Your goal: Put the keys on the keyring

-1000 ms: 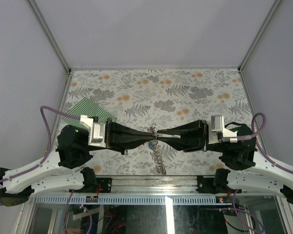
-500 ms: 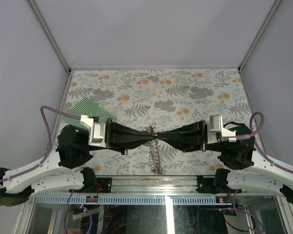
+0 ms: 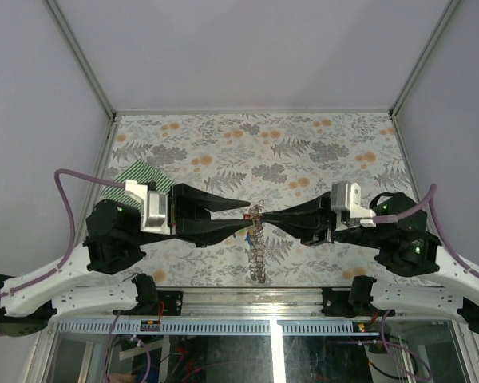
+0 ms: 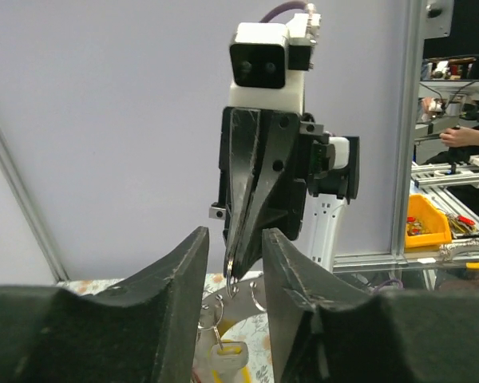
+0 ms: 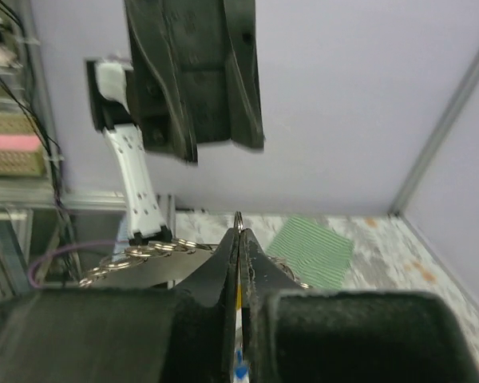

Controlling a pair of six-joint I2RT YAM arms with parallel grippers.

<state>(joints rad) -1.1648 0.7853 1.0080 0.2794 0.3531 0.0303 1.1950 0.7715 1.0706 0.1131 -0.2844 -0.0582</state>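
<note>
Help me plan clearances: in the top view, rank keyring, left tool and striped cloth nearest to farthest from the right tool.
1. keyring, pinched by the right tool, centre.
2. left tool, just across, facing it.
3. striped cloth, far off on the left side.

Matt black plastic on left gripper (image 3: 246,216) & right gripper (image 3: 267,218). Shiny grey metal keyring (image 3: 258,249); keys (image 4: 230,354) w/ smooth plastic heads. Far left, striped cloth (image 3: 141,177), matt weave. Table (image 3: 319,152): matt floral-print top.
</note>
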